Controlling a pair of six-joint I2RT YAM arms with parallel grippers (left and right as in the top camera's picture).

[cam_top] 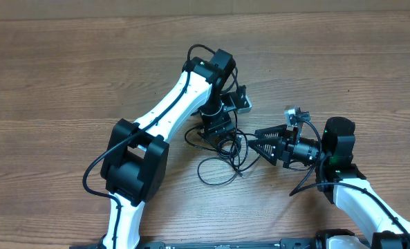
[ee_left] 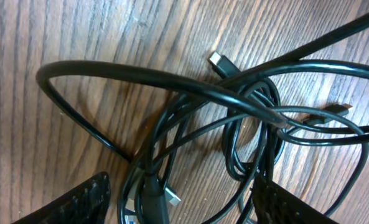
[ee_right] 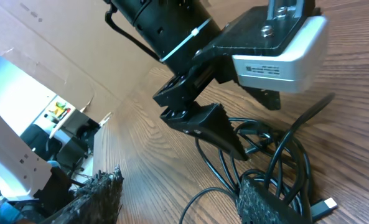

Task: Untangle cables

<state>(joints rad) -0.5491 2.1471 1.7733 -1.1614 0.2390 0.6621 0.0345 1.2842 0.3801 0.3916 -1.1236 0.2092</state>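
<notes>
Cables: black tangle with loose plug ends, on the table with one loop standing up, midway between side edges, nearer the robot-side edge. Left gripper: jaws spread, straddling the knot, nothing pinched. Right gripper: spread, just beside the tangle. Step, judged: choosing a first strand. Next: pinch one outer loop and draw it clear.
</notes>
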